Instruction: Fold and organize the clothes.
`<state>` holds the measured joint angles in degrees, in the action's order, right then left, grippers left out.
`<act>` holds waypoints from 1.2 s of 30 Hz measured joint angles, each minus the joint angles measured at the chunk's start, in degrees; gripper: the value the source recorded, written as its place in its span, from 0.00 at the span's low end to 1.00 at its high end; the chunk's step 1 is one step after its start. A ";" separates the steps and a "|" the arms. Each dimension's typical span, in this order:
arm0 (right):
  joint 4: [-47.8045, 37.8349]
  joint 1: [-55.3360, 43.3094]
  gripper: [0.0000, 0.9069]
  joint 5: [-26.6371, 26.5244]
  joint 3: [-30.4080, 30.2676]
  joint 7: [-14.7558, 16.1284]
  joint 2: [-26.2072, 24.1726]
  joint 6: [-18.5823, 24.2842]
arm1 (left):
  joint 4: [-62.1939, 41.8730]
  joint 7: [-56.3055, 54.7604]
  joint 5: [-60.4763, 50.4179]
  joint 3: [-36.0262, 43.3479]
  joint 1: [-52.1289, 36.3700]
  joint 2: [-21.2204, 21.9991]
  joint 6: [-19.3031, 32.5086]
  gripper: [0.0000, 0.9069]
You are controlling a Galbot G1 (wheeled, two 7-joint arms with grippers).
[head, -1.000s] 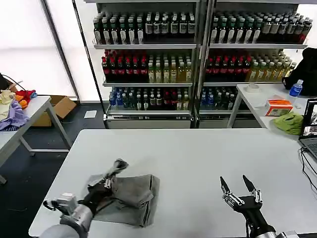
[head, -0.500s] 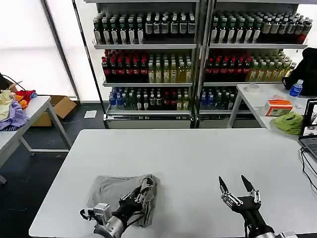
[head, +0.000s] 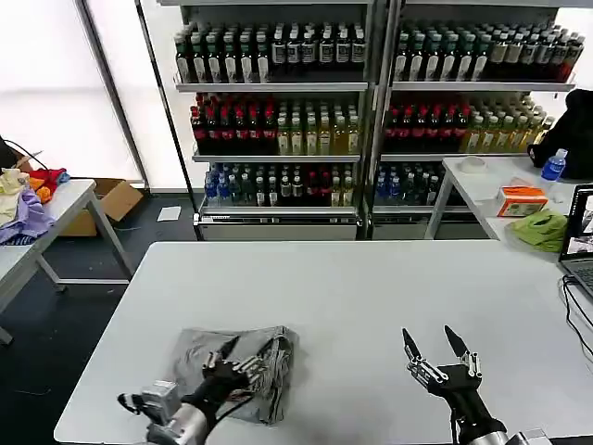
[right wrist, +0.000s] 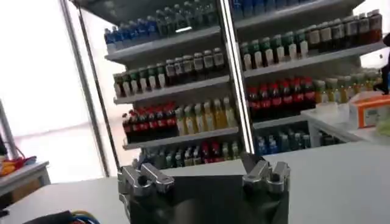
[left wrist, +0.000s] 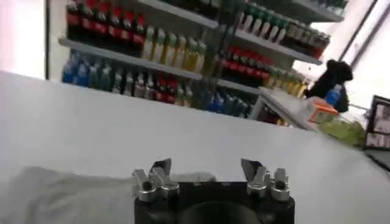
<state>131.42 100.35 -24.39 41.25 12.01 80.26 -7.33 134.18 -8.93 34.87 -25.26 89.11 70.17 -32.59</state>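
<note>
1. Table (head: 371, 297) of pale grey, with bottle shelves (head: 278, 111) behind.
2. One folded grey shirt (head: 199, 357) lies near its front-left.
3. Left pincer (head: 248, 360) rests spread over the shirt; right pincer (head: 427, 343) hovers wide, empty.

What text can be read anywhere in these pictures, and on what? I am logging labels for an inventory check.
None can be read.
Bottles on the shelves: labels too small and blurred.
Orange box on the side table: print too small.
Laptop screen: content illegible.
Folded grey shirt under the left gripper: no print showing.
Right gripper, jaws open, over the white table: no markings.
</note>
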 measured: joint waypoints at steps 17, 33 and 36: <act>-0.56 -0.38 1.00 0.87 -1.03 0.12 -1.65 0.90 | -10.68 4.64 -4.44 -10.49 0.70 -1.59 0.66 1.00; -1.36 -0.30 1.00 1.31 -0.86 -0.05 -1.31 2.04 | -18.68 6.35 -7.46 -10.44 -0.68 -0.69 1.41 0.48; -1.45 -0.51 1.00 1.29 -0.74 -0.10 -1.34 2.04 | -18.91 6.48 -6.89 -10.15 -0.65 -0.09 1.65 0.11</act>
<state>129.98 99.84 -23.10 40.51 11.90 78.92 -5.29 115.26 -2.45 27.98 -35.41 88.46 70.07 -30.94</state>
